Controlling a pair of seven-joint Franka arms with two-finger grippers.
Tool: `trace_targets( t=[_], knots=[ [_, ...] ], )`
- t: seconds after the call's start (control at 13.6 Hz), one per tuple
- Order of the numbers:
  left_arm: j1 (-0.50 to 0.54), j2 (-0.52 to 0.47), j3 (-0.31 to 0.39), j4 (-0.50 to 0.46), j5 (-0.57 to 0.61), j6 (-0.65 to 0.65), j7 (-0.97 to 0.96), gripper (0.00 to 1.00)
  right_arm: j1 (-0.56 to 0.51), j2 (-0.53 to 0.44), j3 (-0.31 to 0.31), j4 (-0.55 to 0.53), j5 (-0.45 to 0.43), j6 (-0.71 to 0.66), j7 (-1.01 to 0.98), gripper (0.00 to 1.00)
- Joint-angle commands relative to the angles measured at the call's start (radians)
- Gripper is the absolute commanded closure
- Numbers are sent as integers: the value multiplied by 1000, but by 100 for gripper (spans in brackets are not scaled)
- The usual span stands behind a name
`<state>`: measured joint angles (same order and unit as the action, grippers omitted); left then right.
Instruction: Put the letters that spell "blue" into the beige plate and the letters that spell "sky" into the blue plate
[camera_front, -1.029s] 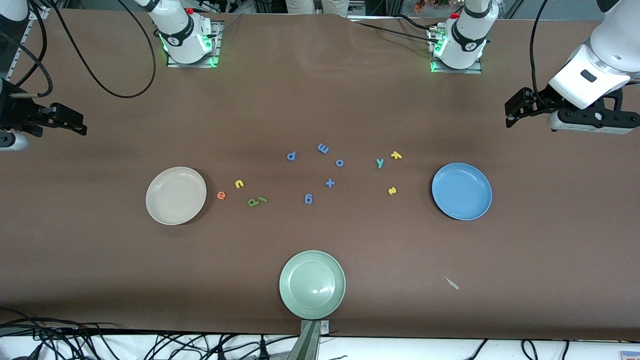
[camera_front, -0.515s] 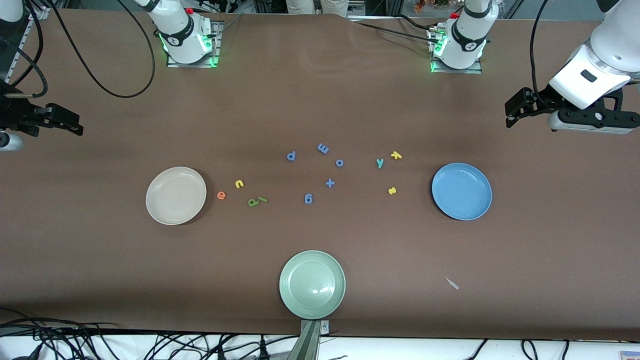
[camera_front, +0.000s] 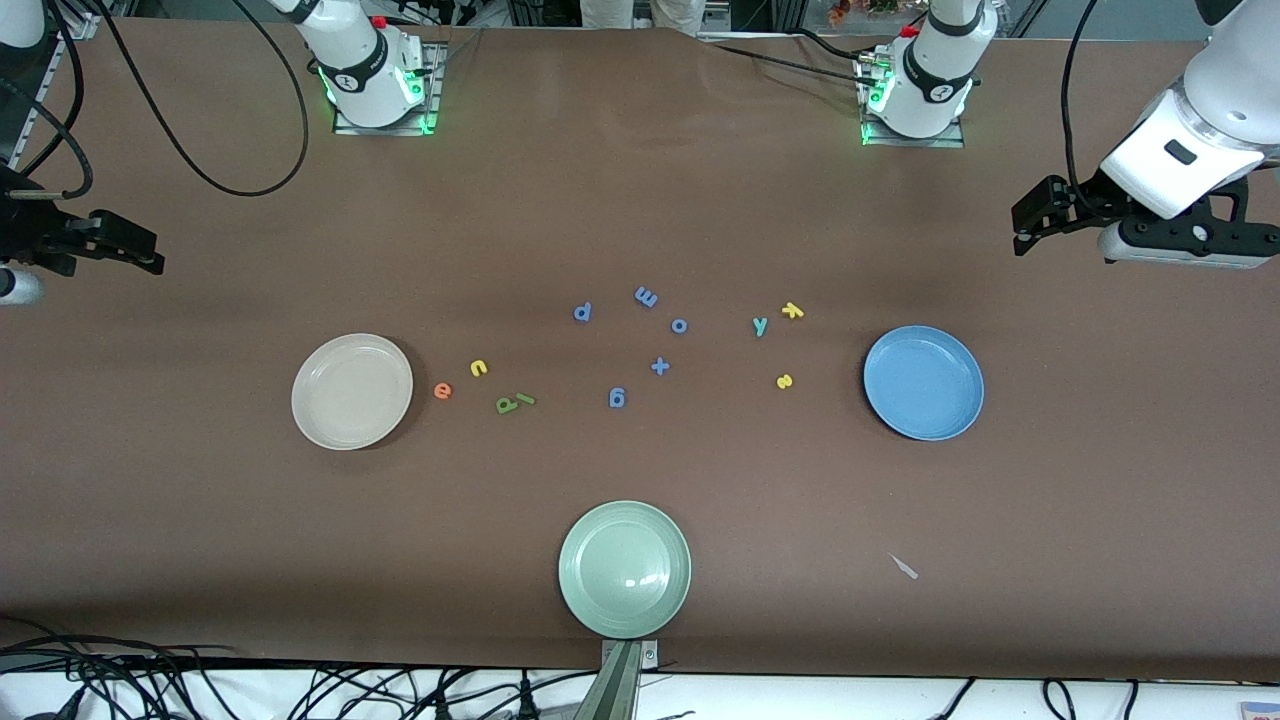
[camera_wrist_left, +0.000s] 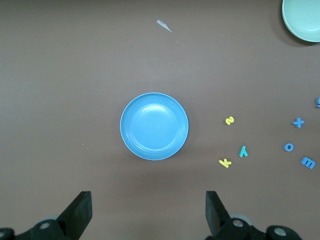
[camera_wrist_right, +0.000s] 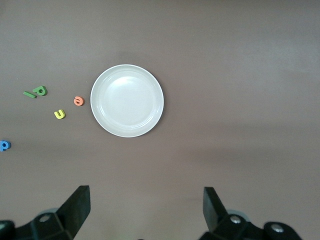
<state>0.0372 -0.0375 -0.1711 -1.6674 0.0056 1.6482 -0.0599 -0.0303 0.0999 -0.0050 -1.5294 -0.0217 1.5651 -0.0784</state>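
Seven letters unsorted mid-table: e (camera_front: 442, 391), u (camera_front: 479, 368), b (camera_front: 507, 404), l (camera_front: 526, 400) beside beige plate (camera_front: 352, 391); s (camera_front: 785, 381), k (camera_front: 792, 310), y (camera_front: 760, 325) beside blue plate (camera_front: 923, 382) | left hand (camera_front: 1022, 222) and right hand (camera_front: 150, 255) spread wide, empty, over table ends | pinch one letter squarely.

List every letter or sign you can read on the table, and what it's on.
Loose foam pieces on the table:
"e", orange
"u", yellow
"b", green
"l", green
"s", yellow
"k", yellow
"y", teal
"m", blue
"o", blue
"+", blue
Two other blue letters: ambiguous.
Plates: no text.
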Motion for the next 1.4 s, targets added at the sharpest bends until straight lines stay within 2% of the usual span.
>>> trace_targets(
  t=[0.0,1.18,1.32],
  knots=[
    [7,5,-4,23,16,-18,5,0,0,12,3,22,12,-19,-11,0],
    [-16,19,-7,26,16,-19,12,0,1,-3,8,14,14,-14,-21,0],
    [-29,69,-15,28,11,-19,5,0,1,9,60,-3,14,1,9,0]
  ],
)
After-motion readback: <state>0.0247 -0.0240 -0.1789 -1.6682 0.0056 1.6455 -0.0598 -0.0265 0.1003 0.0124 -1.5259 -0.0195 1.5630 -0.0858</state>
